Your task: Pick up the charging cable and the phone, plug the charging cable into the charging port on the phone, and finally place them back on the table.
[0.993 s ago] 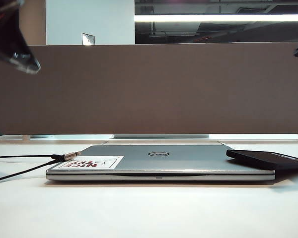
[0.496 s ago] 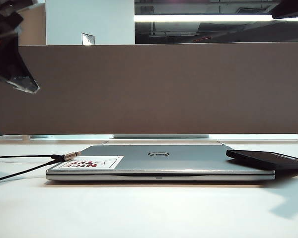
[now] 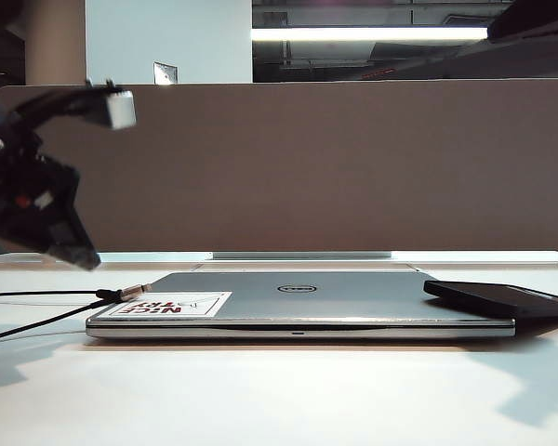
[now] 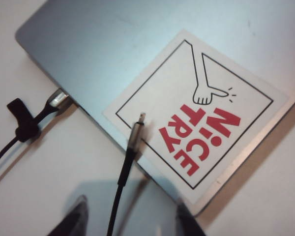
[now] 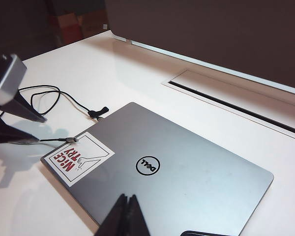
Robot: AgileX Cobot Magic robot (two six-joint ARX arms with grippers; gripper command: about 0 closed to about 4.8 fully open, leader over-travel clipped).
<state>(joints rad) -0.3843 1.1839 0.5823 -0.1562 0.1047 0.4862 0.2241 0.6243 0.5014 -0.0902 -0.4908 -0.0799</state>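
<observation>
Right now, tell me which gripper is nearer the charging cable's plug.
Left. The left gripper hangs open just above the plug, which lies on the laptop's sticker. The right gripper, shut, hovers over the laptop's near edge, farther from the plug.

The black cable trails over the white table at left, its silvery plug resting on the laptop's near-left corner. The glossy black phone lies flat at right, overlapping the laptop's right edge.
</observation>
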